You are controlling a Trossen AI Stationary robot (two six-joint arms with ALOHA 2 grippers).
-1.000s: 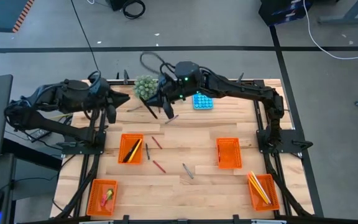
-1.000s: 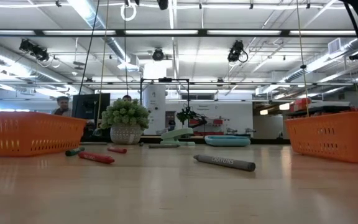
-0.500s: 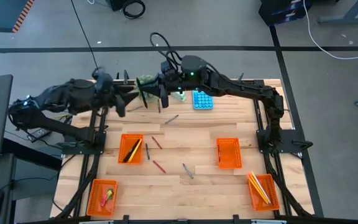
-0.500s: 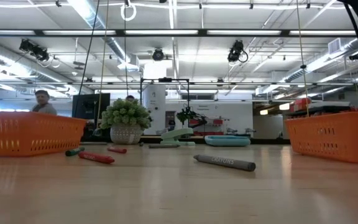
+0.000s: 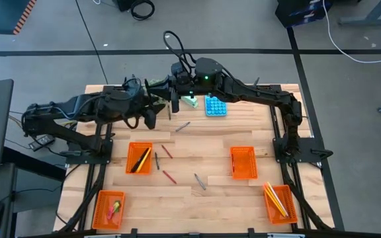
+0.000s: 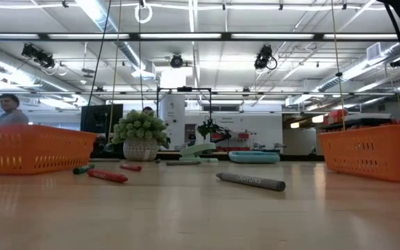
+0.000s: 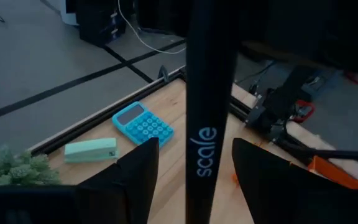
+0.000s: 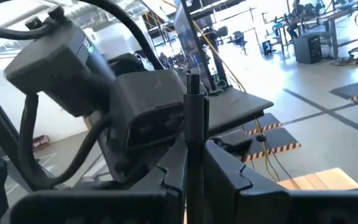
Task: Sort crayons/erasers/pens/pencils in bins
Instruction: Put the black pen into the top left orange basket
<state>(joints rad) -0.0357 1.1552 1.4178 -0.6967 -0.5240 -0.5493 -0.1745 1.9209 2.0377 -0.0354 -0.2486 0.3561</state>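
Observation:
Above the table's far left part, my right gripper [image 5: 172, 104] is shut on a black pen [image 7: 207, 124] printed "scale". My left gripper [image 5: 152, 114] is open right beside it, one finger on each side of the pen; whether they touch it does not show. Four orange bins stand on the table: one [image 5: 139, 158] with dark and yellow sticks, one [image 5: 109, 208] with erasers, one [image 5: 280, 202] with pencils, and one [image 5: 243, 162]. Red crayons [image 5: 167, 151] [image 5: 169, 176] and grey sticks [image 5: 200, 181] [image 5: 182, 125] lie flat on the wood. My right gripper pinches the pen's shaft [image 8: 194, 134] between its two fingers [image 8: 173, 171]. The fingers come from the table's right, roughly level, and lie across the pen. The pen is lifted clear of the table, one end [image 8: 193, 78] sticking out past the fingers.
A blue calculator [image 5: 215, 106], a mint-green block [image 5: 189, 100] and a potted plant [image 6: 139, 135] stand at the far edge near both grippers. A person [image 6: 9, 111] shows in the room behind. Bare wood lies between the bins.
My left gripper has travelled toward the table's right edge, up to the right gripper, and has opened around the pen. My right gripper has shifted a little toward the far edge, still shut on the pen.

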